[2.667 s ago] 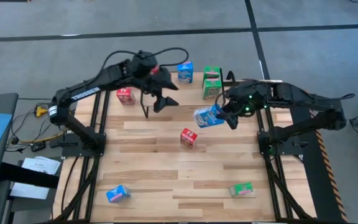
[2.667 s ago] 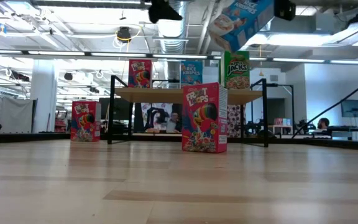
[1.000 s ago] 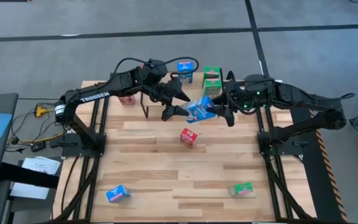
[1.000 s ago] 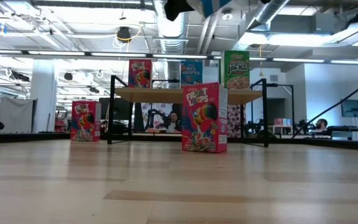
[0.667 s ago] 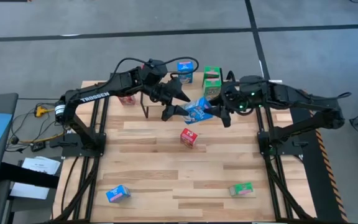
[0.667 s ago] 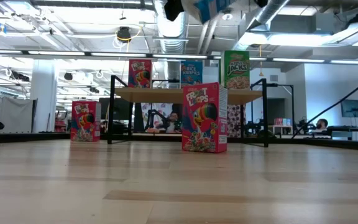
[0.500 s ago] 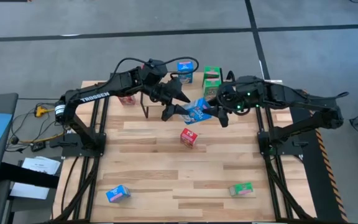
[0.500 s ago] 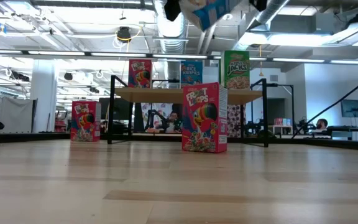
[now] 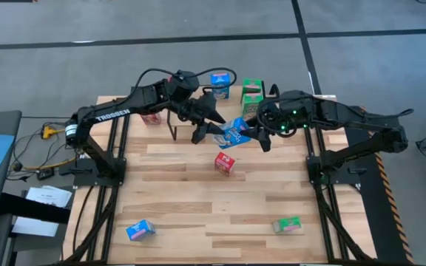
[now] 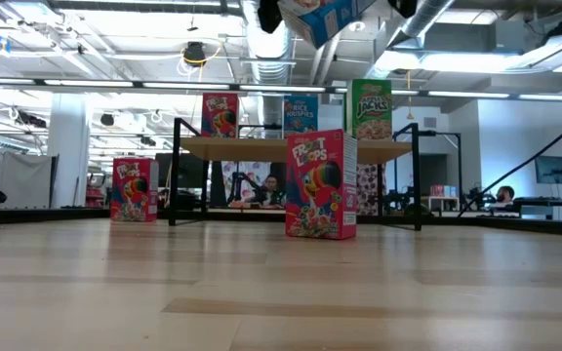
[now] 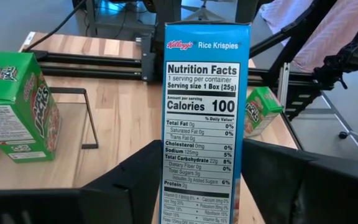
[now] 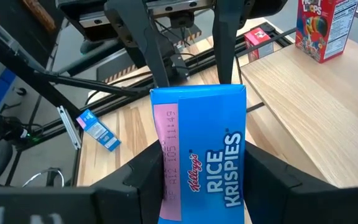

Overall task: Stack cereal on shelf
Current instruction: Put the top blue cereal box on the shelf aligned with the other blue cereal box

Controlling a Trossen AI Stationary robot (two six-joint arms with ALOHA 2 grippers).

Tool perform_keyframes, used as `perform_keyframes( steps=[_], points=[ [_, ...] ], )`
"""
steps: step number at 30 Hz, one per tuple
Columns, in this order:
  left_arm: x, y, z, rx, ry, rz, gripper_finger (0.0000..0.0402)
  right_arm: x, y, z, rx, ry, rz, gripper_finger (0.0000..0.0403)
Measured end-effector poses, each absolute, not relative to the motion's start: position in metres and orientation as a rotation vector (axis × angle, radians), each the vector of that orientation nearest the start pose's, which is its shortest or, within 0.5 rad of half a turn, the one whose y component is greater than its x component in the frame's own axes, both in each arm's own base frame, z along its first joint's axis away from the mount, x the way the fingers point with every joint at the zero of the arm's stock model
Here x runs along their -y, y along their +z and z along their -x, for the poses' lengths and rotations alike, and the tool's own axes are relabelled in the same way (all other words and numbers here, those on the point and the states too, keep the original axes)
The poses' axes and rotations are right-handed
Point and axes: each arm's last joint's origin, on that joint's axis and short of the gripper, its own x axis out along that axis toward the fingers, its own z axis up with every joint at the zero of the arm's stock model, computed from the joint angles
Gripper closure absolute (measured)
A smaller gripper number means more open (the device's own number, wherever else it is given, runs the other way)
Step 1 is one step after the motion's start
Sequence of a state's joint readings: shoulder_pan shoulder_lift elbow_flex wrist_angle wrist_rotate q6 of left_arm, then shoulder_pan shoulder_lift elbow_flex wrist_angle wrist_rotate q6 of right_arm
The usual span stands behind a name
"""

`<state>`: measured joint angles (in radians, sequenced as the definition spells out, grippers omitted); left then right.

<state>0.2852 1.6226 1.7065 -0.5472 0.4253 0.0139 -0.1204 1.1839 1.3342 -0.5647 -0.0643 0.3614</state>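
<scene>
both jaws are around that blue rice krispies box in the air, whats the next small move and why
Probably the left gripper should close on the box before the right gripper lets go and backs off. The blue Rice Krispies box hangs between both arms above the table, and the left gripper has its jaws around the box but isn't gripping it yet, so the left arm isn't ready to carry it alone to the shelf.

The blue box (image 11: 205, 118) is printed card with a slight sheen. The table (image 9: 198, 214) is pale slatted wood, smooth and matt — its grain plain in the low view. The shelf (image 10: 291, 149) is light wood on thin black legs, probably metal. The fingers (image 12: 146, 180) are matt black, plastic by their look.
</scene>
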Motion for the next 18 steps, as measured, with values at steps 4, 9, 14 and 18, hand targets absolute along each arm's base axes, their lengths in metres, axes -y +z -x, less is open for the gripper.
perform_keyframes(
  steps=[4, 9, 14, 18],
  points=[
    [-0.0895, 0.4051, -0.3459, -0.437, -0.119, 0.143, 0.0211, 0.0265, 0.4051, -0.2406, -0.402, -0.111, -0.397, 0.0203],
    [-0.0902, 0.4049, -0.3459, -0.44, -0.099, 0.14, 0.0205, 0.0264, 0.4051, -0.2406, -0.402, -0.104, -0.395, 0.0203],
    [-0.0902, 0.405, -0.3458, -0.44, -0.105, 0.144, 0.0205, 0.0281, 0.4052, -0.2405, -0.401, -0.106, -0.398, 0.0203],
    [-0.0903, 0.405, -0.3458, -0.439, -0.104, 0.144, 0.0205, 0.0282, 0.4053, -0.2405, -0.4, -0.105, -0.398, 0.0203]
  ],
)
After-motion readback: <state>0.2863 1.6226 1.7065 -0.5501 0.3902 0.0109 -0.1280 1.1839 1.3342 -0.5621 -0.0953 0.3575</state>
